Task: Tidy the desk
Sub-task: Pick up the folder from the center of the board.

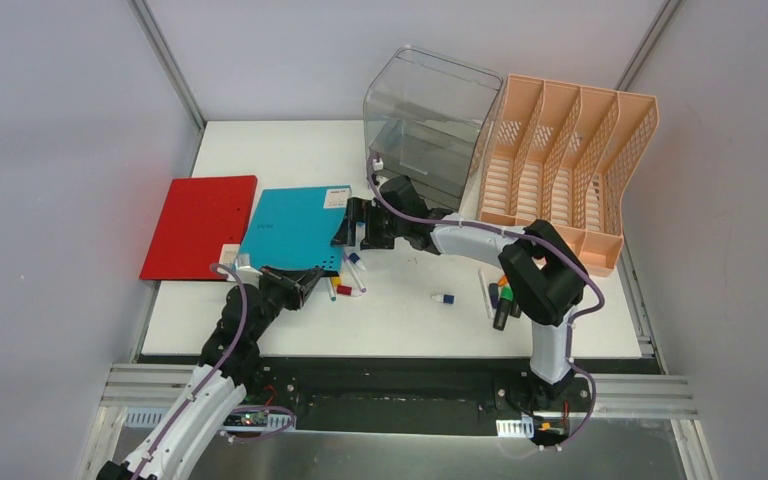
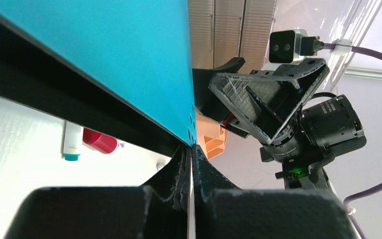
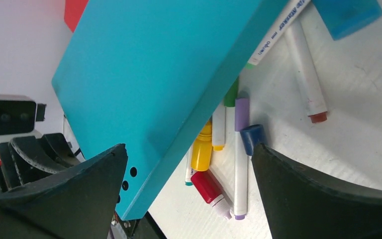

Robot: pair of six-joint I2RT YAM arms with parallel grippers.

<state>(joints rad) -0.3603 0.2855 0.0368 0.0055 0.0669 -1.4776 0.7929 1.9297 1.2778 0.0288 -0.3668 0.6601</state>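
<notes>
At centre view, on the flat white rectangular desk (image 1: 410, 330), the left gripper (image 1: 303, 284) pinches the thin teal folder (image 1: 290, 228) at its 5 o'clock edge, while the right gripper (image 1: 357, 224), spread wide, straddles its 3 o'clock edge.

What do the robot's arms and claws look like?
The left arm and right arm are white tubes joined by chunky black joints. A thin purple cable runs along each. The left gripper and right gripper are black, each with two rough wedge-shaped fingers. Each wrist carries a small pale camera box with two dark lenses.
</notes>
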